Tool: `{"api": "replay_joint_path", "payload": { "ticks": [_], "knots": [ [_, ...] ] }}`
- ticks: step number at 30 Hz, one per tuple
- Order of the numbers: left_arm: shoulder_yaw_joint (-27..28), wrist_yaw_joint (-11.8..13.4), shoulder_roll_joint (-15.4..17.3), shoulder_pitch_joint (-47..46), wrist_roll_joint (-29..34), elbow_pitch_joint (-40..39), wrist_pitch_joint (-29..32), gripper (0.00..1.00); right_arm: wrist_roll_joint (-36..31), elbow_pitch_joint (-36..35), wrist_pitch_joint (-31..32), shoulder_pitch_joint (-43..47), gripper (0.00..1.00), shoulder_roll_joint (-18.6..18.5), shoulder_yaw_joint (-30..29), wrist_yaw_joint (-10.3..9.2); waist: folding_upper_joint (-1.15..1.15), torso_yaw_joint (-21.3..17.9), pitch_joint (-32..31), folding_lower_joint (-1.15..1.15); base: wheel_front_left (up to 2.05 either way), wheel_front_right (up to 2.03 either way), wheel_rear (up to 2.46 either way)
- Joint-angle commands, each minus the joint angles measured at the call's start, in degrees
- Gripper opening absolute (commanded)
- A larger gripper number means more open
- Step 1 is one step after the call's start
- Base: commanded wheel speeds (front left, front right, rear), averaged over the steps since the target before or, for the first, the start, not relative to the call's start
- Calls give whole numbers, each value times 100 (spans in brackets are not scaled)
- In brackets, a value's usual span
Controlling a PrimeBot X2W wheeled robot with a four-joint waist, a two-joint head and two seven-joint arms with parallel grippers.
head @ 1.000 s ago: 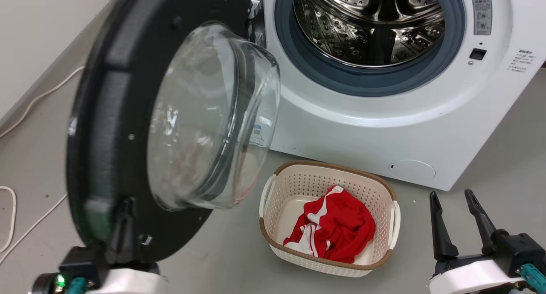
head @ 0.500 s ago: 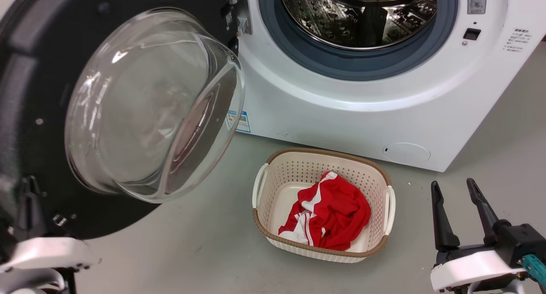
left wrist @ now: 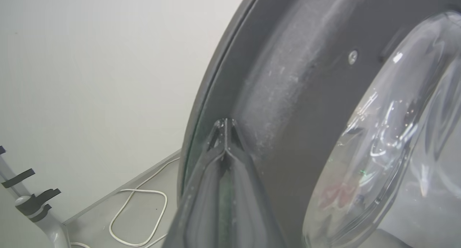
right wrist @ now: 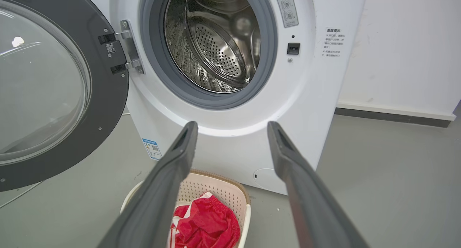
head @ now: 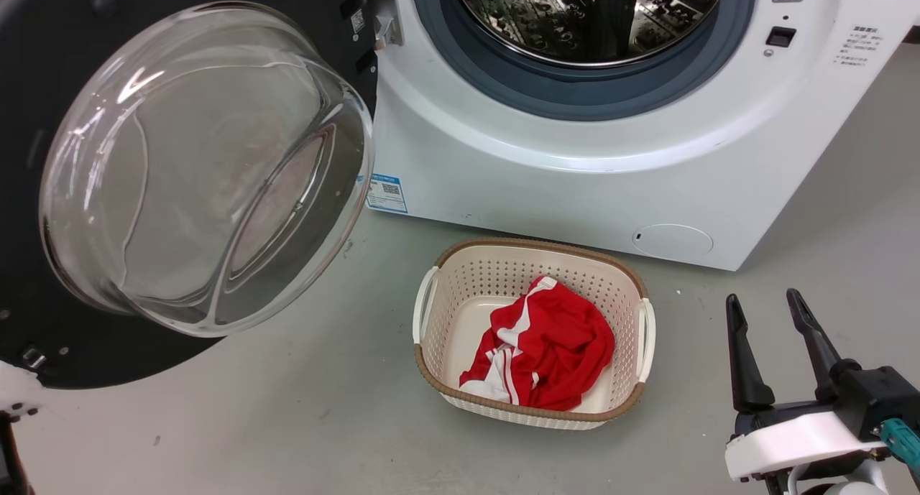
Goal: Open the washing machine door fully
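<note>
Grey floor [head: 287, 423] spreads beneath the washing machine door [head: 194, 164], swung wide to the left, its outer edge cut off. Left gripper [left wrist: 225, 127], blurred, is shut against its inner side near the rim; right gripper [head: 762, 299] spread, empty.

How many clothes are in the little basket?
1 that I can see: a red garment with white stripes, bunched up in the basket on the floor before the washing machine. Another piece could be hidden under it.

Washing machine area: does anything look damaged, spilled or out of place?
Nothing stands out. The washing machine door hangs open and unbroken, and the basket stands upright on the floor, red garment inside.
</note>
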Motion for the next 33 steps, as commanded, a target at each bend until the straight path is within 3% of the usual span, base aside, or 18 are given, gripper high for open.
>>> {"api": "replay_joint_path", "payload": {
  "ticks": [1,21,29,33],
  "knots": [
    [18,-28,51,-110,6,69,-19,0,-33,-9,18,-61,100,11,-7,-4,0,-15,12,-1,0,0,0],
    [-127,-502,452,-858,18,1297,-102,0,-3,19,17,-61,100,11,25,-4,0,-75,-44,-1,0,0,0],
    [136,-312,112,-130,114,617,-145,0,117,117,-55,74,100,11,24,-4,0,-156,-251,-1,0,0,0],
    [170,-178,-205,325,317,-112,-140,0,157,156,-66,123,100,11,18,-4,0,-147,-349,-1,0,0,0]
  ]
}}
